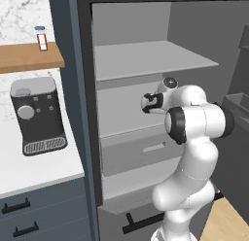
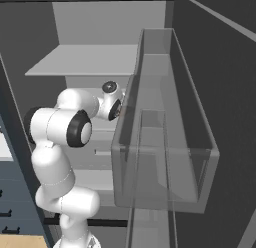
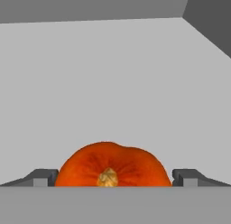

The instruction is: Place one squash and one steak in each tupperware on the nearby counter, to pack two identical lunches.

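You have the fridge shelf [image 3: 117, 92] stretching ahead of the hand and the squash [image 3: 113, 166] sitting between the spread-apart gripper [image 3: 113, 179] fingers, so take this firm, smooth, rounded, probably light thing across its widest middle, where it slips least.

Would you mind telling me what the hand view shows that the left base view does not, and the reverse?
Hand view: an orange squash sits between the open gripper fingers, one dark tip on each side, with a grey fridge wall behind. Left base view: the white counter with a coffee machine, a wooden shelf above it, and the arm reaching in. Both: the grey fridge interior.
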